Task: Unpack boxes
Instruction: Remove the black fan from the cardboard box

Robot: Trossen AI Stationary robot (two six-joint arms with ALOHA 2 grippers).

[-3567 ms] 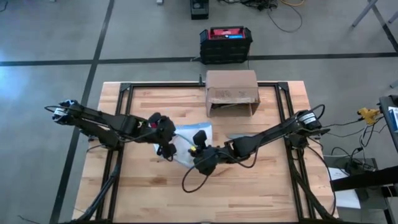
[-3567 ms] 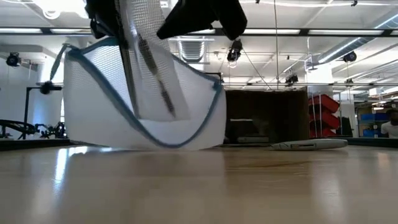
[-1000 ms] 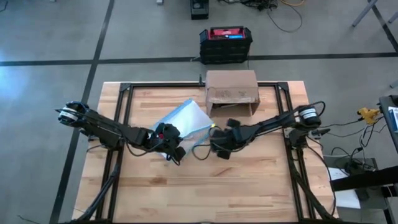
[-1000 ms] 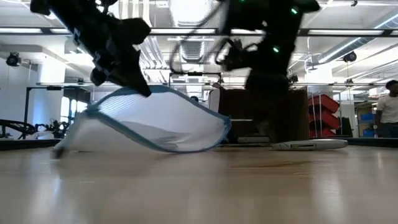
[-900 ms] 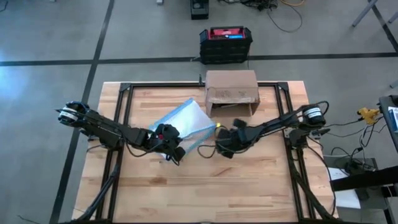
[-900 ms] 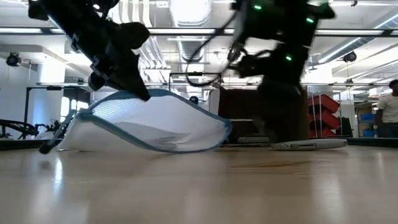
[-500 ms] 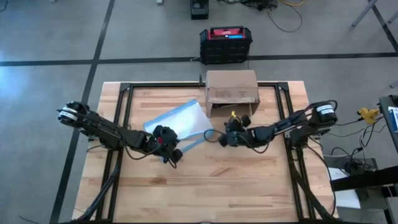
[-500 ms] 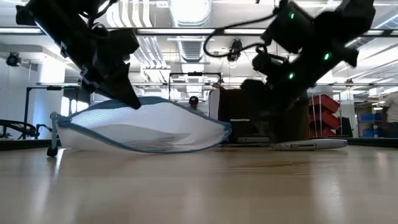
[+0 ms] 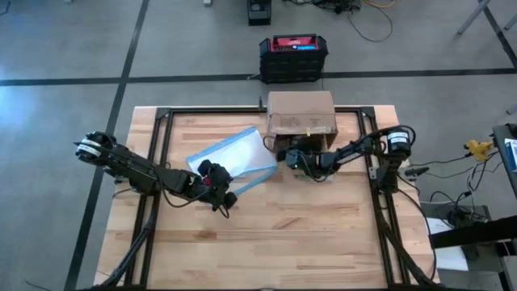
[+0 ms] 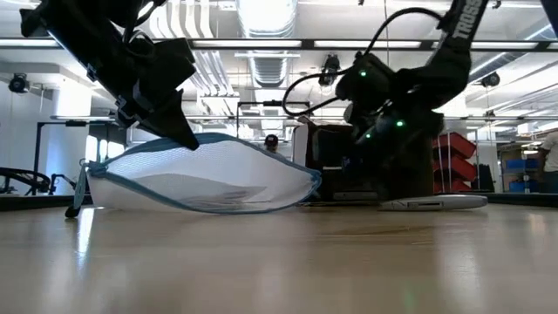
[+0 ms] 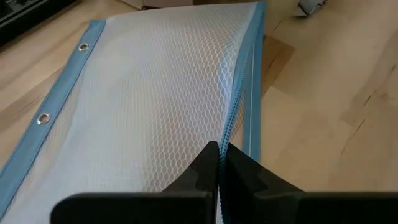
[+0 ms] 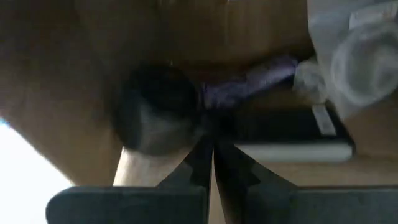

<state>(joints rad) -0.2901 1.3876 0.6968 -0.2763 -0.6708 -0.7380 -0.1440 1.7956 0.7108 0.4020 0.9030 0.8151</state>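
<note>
A brown cardboard box (image 9: 300,113) stands at the table's far edge, its open front flap (image 9: 305,142) toward the middle. My right gripper (image 9: 288,158) is shut, low at that opening; its wrist view shows blurred dark items and clear plastic (image 12: 348,56) inside. A clear mesh pouch with a blue edge (image 9: 230,158) lies left of the box, its underside on the table (image 10: 200,196). My left gripper (image 9: 220,187) is shut on the pouch's near edge. My left gripper pinches the pouch's blue zipper edge (image 11: 232,127) between its two fingers, coming from the near side and slanting down. That edge is held up (image 10: 187,141), while the rest of the pouch sags onto the table. My right gripper: I cannot tell whether it touches anything in the box.
A black-and-red case (image 9: 293,56) sits on the floor beyond the far edge. Black frame rails (image 9: 161,129) run along the table's sides. A flat white object (image 10: 432,202) lies far right in the low view. Bare wood (image 9: 266,242) fills the near half.
My right gripper has gone from beside the pouch's right corner toward the far edge, sinking and rolling, and now sits at the box's open front. The pouch has settled flatter, but my left gripper still holds its edge up.
</note>
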